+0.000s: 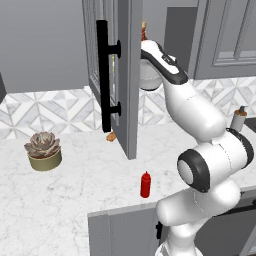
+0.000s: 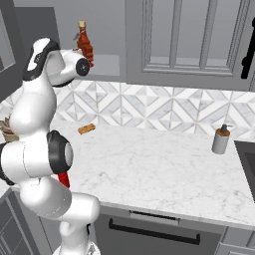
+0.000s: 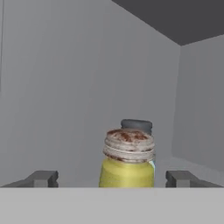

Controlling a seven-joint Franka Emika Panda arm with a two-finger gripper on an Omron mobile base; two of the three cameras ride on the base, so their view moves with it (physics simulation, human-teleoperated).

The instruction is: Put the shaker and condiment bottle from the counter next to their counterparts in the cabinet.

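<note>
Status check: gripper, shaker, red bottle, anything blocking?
Gripper open inside cabinet. Shaker stands between the fingertips, ungripped. Condiment bottle on counter. Nothing blocking.

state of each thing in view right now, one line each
cabinet: door swung open
tool: open, fingers spread either side of the shaker, not gripping it
shaker: upright inside the cabinet, cap on, a dark-capped item right behind it
condiment bottle: upright on the counter, cap on, not yet moved
leaf-shaped bottle: upright on the cabinet shelf
pump dispenser: upright on the counter by the backsplash
</note>
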